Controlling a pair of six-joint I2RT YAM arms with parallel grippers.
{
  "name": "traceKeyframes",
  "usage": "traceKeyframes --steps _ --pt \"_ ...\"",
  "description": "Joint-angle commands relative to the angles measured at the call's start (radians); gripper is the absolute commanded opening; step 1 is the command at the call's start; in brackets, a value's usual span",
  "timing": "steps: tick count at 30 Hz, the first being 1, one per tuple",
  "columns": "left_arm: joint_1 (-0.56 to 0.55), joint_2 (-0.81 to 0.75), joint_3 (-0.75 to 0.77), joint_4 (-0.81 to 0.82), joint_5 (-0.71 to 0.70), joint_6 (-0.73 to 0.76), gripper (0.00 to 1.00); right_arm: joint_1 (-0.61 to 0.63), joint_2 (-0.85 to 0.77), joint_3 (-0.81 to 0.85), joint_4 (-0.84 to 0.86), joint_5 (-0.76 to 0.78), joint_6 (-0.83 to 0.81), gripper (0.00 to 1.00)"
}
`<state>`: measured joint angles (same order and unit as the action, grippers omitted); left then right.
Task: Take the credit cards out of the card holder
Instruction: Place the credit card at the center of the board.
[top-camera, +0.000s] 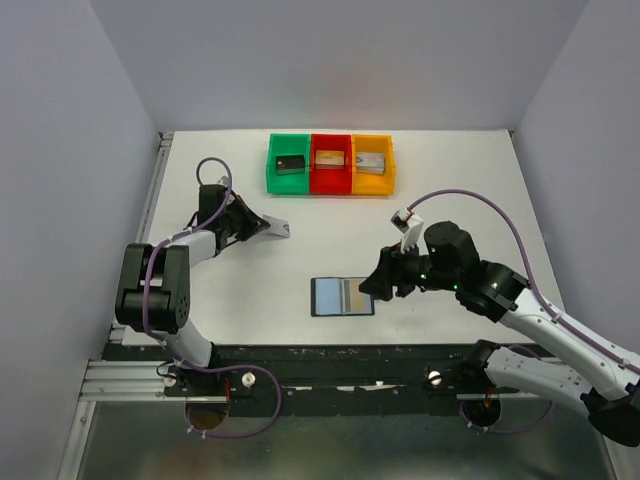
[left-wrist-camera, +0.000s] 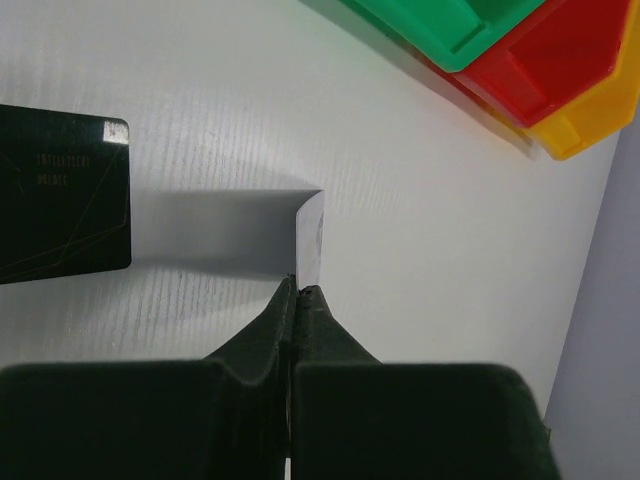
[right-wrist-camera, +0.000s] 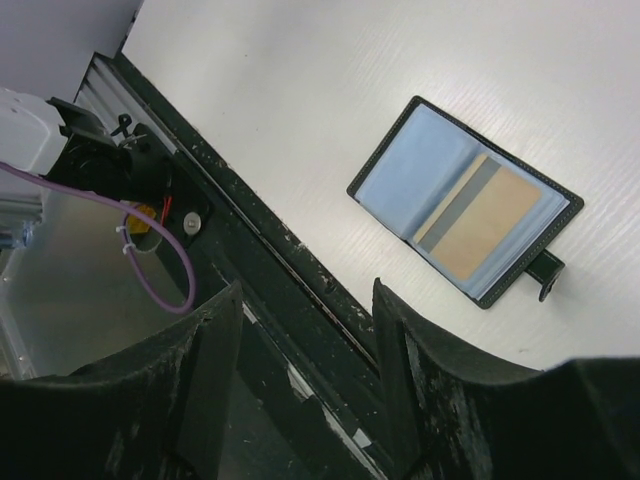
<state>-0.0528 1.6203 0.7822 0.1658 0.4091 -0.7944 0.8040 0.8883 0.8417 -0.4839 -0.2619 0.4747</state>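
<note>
The card holder (top-camera: 325, 297) lies open and flat near the front edge of the table (top-camera: 450, 170), blue-grey faces up, just in front of the right arm. In the right wrist view its left face (right-wrist-camera: 415, 175) looks bare, while the right pocket shows a tan card (right-wrist-camera: 495, 225) with a grey strip (right-wrist-camera: 458, 200) beside it, which may be the edge of another card tucked under; I cannot tell for sure. So the job looks only partly done.

The right gripper (top-camera: 372, 285) hovers by the holder's right edge with its fingers spread and nothing between them (right-wrist-camera: 305, 340). That placement suits a reach for the tan card, though its fingers are not touching the holder in the wrist view.

Well apart, toward the left rear, the left gripper (top-camera: 262, 226) has its fingers pressed together (left-wrist-camera: 298, 290) on the edge of a silver-grey card (left-wrist-camera: 310, 238), pinching it by a thin margin so the rest sticks out ahead. Whether the card touches the table I cannot tell. A black card (left-wrist-camera: 60, 195) lies flat on the table just beside it, so this seems to be the spot for removed cards, kept away from the holder.

Behind, the green (top-camera: 288, 185), red (top-camera: 331, 186) and yellow (top-camera: 372, 186) bins stand in a row and hold cards like these
</note>
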Motion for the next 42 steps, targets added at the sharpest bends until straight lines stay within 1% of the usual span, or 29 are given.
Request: traceKeyframes --steps 1,6,7,10,12,15,19,27,30,35,36,42 --pt "0.005 0.058 0.04 0.074 0.053 -0.011 0.0 0.001 0.023 -0.018 0.039 -0.033 0.01 0.63" --pt "0.011 0.084 0.042 0.074 0.054 0.001 0.0 0.001 0.043 -0.016 0.045 -0.037 0.008 0.63" --pt "0.014 0.088 0.045 0.069 0.057 0.006 0.03 0.001 0.047 -0.015 0.045 -0.036 0.005 0.63" --pt "0.021 0.102 0.058 0.052 0.069 0.018 0.17 0.001 0.061 -0.01 0.048 -0.037 0.004 0.63" --pt "0.027 0.107 0.065 0.041 0.073 0.026 0.23 0.001 0.066 -0.012 0.047 -0.036 0.004 0.63" --pt "0.033 0.107 0.071 0.026 0.073 0.037 0.29 0.001 0.067 -0.015 0.047 -0.03 0.002 0.63" --pt "0.036 0.107 0.083 0.009 0.077 0.046 0.33 0.001 0.07 -0.01 0.048 -0.027 0.001 0.63" --pt "0.037 0.087 0.107 -0.049 0.059 0.083 0.38 0.003 0.063 -0.018 0.047 -0.013 0.002 0.63" --pt "0.041 0.075 0.118 -0.092 0.037 0.106 0.39 0.003 0.064 -0.021 0.045 -0.011 0.002 0.63" --pt "0.044 0.058 0.114 -0.117 0.013 0.119 0.4 0.001 0.06 -0.03 0.044 -0.008 0.004 0.63" --pt "0.069 0.055 0.112 -0.115 0.013 0.119 0.4 0.003 0.06 -0.032 0.044 -0.01 0.002 0.63" --pt "0.088 0.027 0.124 -0.155 -0.019 0.124 0.41 0.001 0.046 -0.039 0.033 0.004 0.005 0.63"
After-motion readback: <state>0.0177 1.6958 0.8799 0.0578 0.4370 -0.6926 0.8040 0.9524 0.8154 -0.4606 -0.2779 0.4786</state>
